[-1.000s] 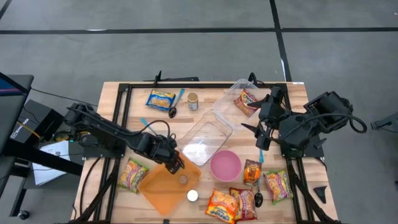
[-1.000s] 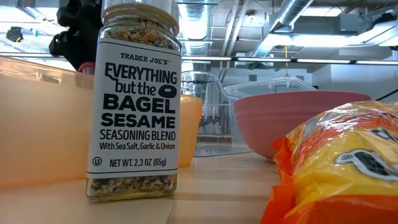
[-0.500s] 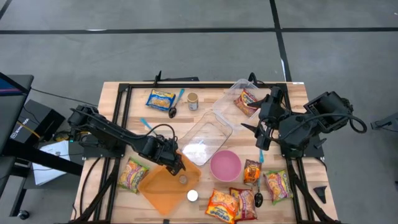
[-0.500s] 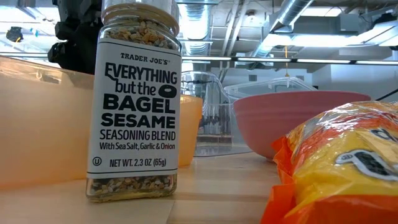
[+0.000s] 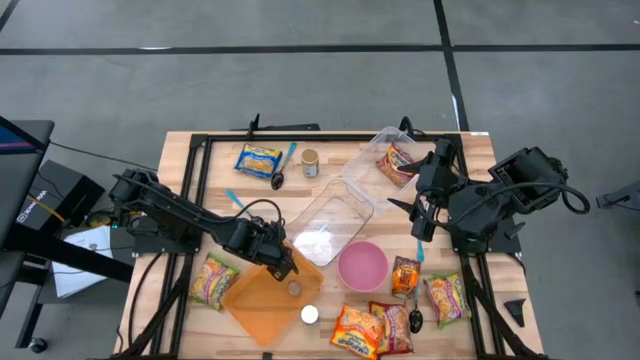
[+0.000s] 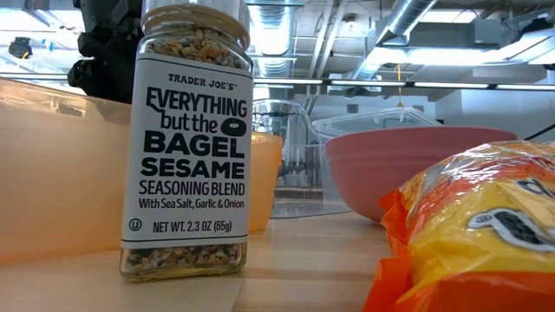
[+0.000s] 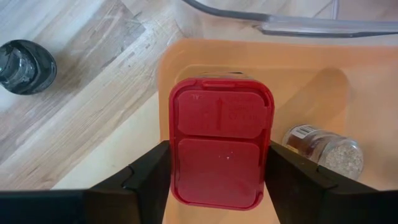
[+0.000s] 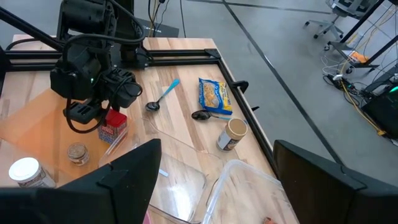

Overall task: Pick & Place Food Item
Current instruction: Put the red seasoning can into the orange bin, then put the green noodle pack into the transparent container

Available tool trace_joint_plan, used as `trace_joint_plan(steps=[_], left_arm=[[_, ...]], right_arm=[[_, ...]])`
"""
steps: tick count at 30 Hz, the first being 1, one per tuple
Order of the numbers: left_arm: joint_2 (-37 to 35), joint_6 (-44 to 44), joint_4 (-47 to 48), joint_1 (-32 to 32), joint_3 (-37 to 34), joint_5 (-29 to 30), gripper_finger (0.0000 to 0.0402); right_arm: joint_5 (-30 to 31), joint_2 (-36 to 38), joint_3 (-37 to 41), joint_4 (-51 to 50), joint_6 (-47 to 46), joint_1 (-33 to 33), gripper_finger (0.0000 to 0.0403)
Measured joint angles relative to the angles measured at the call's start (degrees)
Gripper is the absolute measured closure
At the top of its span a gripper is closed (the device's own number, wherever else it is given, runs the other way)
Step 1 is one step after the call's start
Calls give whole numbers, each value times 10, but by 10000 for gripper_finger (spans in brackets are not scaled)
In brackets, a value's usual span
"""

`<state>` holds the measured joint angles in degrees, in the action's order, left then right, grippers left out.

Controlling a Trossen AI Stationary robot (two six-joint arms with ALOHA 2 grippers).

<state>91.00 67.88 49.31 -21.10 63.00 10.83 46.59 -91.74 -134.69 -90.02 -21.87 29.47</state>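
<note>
Holding the red-lidded jar [image 7: 220, 150] tight in our left gripper [image 7: 217, 177] over the orange tub [image 5: 258, 300] at lower left, we only need to let go, while our right gripper [image 8: 214, 180] waits wide open.

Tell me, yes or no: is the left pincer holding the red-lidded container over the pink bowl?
No: the left pincer grips the red-lidded container inside the orange bin, beside a small spice jar.
</note>
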Motion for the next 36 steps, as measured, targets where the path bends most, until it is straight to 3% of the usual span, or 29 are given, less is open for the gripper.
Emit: trace_joint_plan(steps=[9, 20, 31, 36], left_arm=[[0, -1, -1, 0, 0, 2, 136], [-14, 3, -12, 1, 1, 3, 141], [-101, -3, -15, 3, 0, 34, 152], [-165, -70, -17, 3, 0, 45, 156]], right_arm=[[0, 0, 0, 0, 0, 0, 97], [0, 0, 0, 0, -2, 0, 97], [-1, 0, 0, 0, -2, 0, 97], [-1, 0, 0, 0, -1, 0, 97]])
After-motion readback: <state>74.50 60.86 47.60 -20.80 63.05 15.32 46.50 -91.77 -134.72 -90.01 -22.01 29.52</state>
